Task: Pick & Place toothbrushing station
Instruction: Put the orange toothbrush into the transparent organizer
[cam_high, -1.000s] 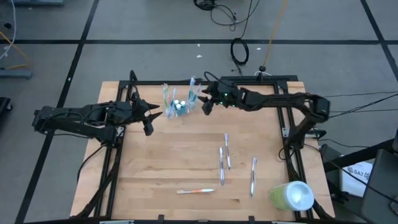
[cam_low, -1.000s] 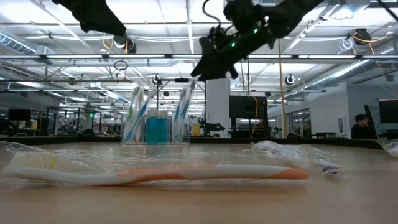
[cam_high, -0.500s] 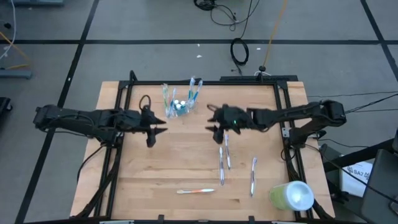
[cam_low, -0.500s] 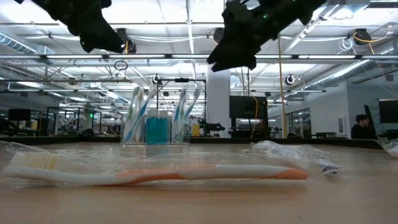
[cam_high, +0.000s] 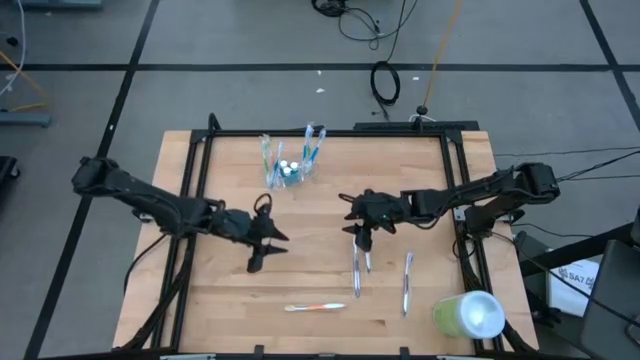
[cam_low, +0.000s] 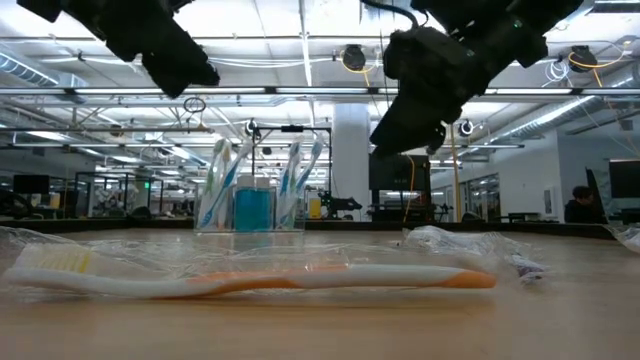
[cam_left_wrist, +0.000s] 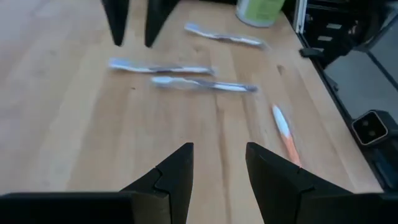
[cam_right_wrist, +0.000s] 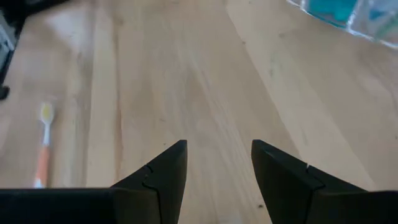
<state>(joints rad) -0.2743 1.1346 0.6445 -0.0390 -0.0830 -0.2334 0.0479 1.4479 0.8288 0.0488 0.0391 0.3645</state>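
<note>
The clear cup (cam_high: 290, 166) stands at the table's far middle, with several blue and green toothbrushes upright in it, leaning on its rim (cam_low: 255, 200). Three wrapped toothbrushes (cam_high: 358, 262) (cam_high: 407, 282) lie flat right of the middle. An orange-and-white one (cam_high: 315, 307) lies near the front edge (cam_low: 260, 281). My left gripper (cam_high: 263, 250) hovers open over bare wood left of the middle (cam_left_wrist: 219, 149). My right gripper (cam_high: 356, 224) hovers open just beyond the far ends of the loose toothbrushes (cam_right_wrist: 217, 146). Nothing is between either pair of fingers.
A large lime-green cylinder with a white lid stands at the near right corner. A black frame (cam_high: 330, 131) runs along the table's far and side edges. Bare wood lies between the two grippers and in front of the cup.
Both grippers have left the cup's sides, moved toward the table's near edge, sunk lower and tipped more downward. The left went toward the middle. The right swung toward the loose toothbrushes. The cup and toothbrushes stay where they were.
</note>
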